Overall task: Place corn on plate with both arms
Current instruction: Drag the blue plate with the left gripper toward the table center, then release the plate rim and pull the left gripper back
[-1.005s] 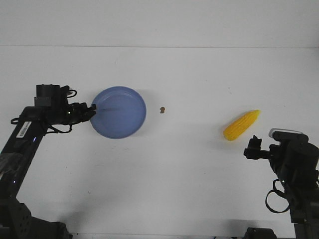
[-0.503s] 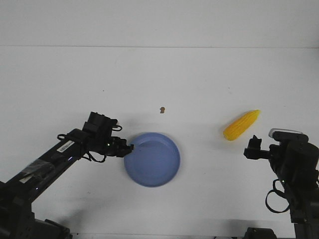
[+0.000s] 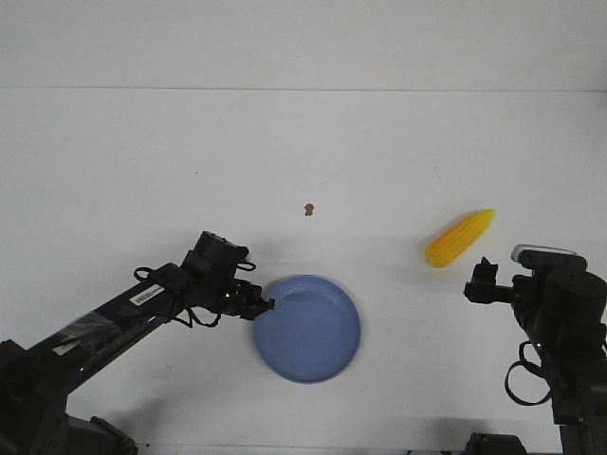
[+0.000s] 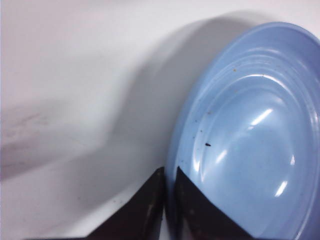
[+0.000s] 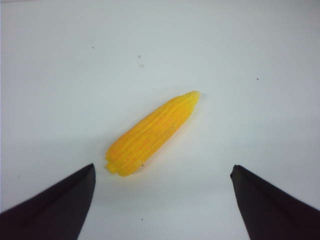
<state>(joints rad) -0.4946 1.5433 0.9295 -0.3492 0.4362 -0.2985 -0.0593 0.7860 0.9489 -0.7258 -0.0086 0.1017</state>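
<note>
- Blue plate [image 3: 307, 329] sits on the white table [image 3: 379, 152], low and near the middle.
- The left gripper [image 3: 266, 305] pinches the plate's rim — its fingers [image 4: 150, 210] are tight on it.
- Yellow corn [image 3: 460, 238] lies far off to the right, flat on the table.
- The right gripper [image 3: 484, 280] waits just beside the corn — its fingers [image 5: 55, 205] are spread wide, holding nothing.

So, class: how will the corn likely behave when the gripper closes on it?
The corn looks rounded and tapered, so it may roll or swing sideways if nudged. Its ridged surface probably gives some grip. It seems stiff and lies free on the table ahead of the open right gripper fingers.
</note>
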